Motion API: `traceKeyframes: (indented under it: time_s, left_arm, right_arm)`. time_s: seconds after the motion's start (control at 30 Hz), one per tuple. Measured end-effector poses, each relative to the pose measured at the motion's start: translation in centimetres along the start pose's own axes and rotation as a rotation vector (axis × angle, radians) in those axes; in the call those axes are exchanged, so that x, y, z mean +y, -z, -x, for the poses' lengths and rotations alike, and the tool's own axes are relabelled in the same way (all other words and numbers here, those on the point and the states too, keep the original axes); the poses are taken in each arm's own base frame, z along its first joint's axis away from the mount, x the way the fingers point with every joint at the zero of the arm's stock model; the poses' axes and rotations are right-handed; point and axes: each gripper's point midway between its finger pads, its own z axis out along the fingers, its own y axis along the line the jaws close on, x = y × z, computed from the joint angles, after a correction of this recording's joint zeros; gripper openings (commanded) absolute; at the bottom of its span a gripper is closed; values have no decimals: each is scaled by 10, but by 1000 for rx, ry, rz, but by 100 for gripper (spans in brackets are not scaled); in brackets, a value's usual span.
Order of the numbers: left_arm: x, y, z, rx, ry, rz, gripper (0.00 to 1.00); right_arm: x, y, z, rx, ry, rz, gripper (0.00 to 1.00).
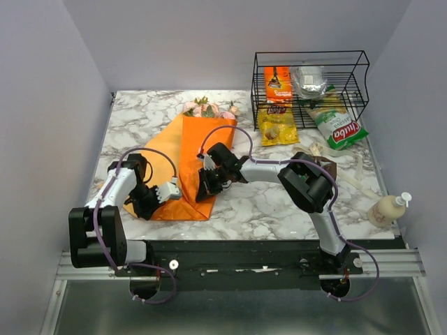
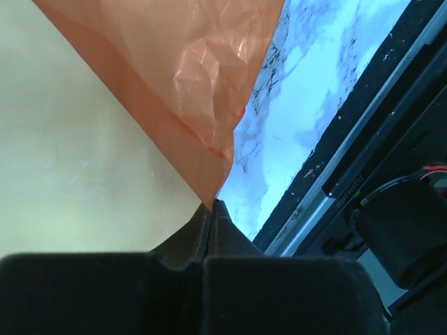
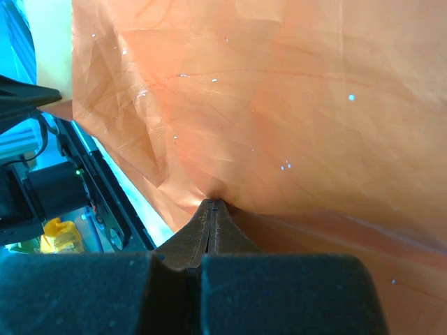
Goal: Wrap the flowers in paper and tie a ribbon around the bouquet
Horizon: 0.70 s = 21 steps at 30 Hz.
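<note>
Left gripper: jaws fully closed, pinching a corner tip of the large bright-orange sheet of thin crinkled paper. From the top camera it sits at the paper's left edge, near the table's front edge.

Right gripper: also clamped tight, tips nipping a small pucker of the paper. From above it's on the paper's right edge, just across from the left gripper.

Paper lies left of centre on the white-and-grey marble table, running from mid-back toward the front edge, partly folded over itself.

Small bunch of pale pink and cream roses with green leaves sits at the paper's far end, heads sticking out toward the back edge. Stems hidden by the paper.

Narrow pale cream ribbon lies loose near the right edge, well apart from the paper.

Back-right corner: black wire basket holding an orange snack packet and a silver foil bag. Yellow chip bag and green-and-white bag are just in front of it.

Cream pump bottle at the front-right corner.
</note>
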Motion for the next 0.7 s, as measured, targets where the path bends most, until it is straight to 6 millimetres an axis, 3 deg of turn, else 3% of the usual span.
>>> traceKeyframes:
  time_s: [0.17,0.37,0.4,0.53,0.63,0.7]
  left_arm:
    - [6,1,-8,40,-18,15,0]
    - [14,-12,-27,135,-6,0,1]
    - [16,-15,-29,149,8,-6,6]
    - [23,-16,-29,165,67,-9,51]
    - [33,-3,-22,150,104,33,66]
    - [41,8,-14,123,122,72,71]
  right_arm:
    - [-1,0,0,-3,13,-3,0]
    - [-4,-1,0,-3,19,-15,0]
    - [-4,-1,1,-5,22,-16,0]
    - [-4,-2,2,-3,29,-17,0]
    - [-4,-1,2,3,28,-20,0]
    - [-4,-2,3,6,30,-23,0]
